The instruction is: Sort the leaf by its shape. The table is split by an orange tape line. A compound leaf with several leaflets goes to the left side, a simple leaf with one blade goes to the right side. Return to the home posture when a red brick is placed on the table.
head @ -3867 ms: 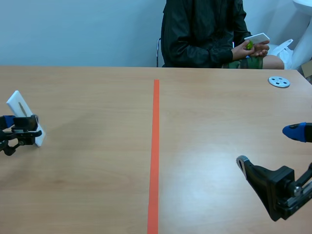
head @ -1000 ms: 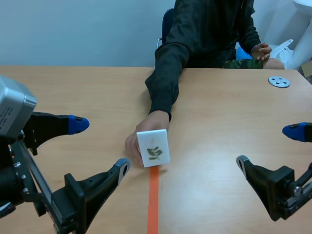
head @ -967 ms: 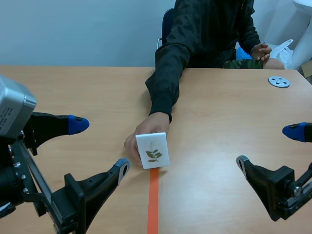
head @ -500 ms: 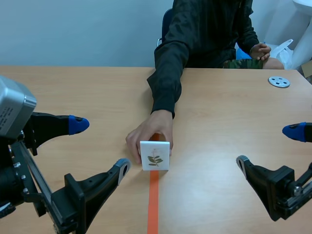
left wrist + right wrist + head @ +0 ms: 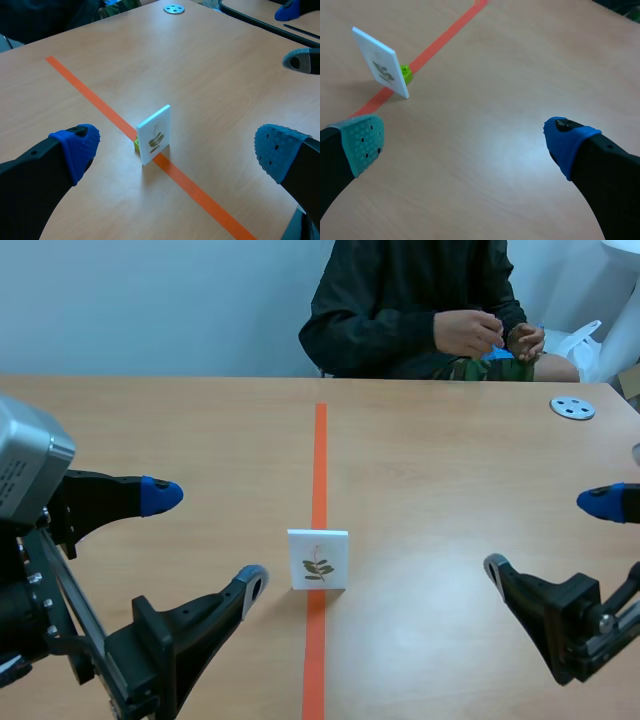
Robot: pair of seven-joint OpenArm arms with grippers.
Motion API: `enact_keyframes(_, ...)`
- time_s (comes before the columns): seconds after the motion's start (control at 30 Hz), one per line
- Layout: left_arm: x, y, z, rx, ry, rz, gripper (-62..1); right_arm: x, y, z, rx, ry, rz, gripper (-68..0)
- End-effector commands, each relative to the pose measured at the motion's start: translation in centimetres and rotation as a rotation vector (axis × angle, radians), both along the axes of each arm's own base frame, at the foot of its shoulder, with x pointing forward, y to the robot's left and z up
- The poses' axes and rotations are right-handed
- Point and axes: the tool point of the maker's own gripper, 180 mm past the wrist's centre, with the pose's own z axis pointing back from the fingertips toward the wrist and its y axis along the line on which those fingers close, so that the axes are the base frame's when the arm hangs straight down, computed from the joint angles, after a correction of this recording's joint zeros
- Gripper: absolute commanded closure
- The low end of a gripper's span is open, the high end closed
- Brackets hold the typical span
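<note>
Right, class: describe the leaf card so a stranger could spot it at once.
On the pale wooden table, follow the orange tape line down the middle. A small white square card stands upright on it, printed with a green sprig. The grey holed disc far off lies flat.

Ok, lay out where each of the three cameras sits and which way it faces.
Scene view: sits between the arms, faces across the table toward the seated person; the left gripper and right gripper show, both open.
Left wrist view: rides the left arm, looks forward and down at the card ahead; its own two fingers show.
Right wrist view: rides the right arm, looks down at the card ahead; its own fingers show.
Shared: all three show the card standing on the orange tape line.
</note>
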Motion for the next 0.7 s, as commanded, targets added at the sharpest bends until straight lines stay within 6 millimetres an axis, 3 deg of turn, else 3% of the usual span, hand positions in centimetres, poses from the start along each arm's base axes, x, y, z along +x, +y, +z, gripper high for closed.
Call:
enact_keyframes(0.0, 0.2, 0.0, 0.6, -0.019, -0.014, 0.002, -62.3, 0.9, 0.3, 1.1, 0.009, -0.038, 0.006, -67.9)
enact_keyframes(0.33, 0.2, 0.0, 0.6, -0.021, -0.016, 0.002, -62.3, 1.6, 3.4, 1.2, 0.030, -0.031, 0.131, -67.9)
enact_keyframes(0.67, 0.2, 0.0, 0.6, -0.021, -0.016, 0.002, -62.3, 3.9, 6.2, -2.8, 0.048, 0.003, 0.242, -67.9)
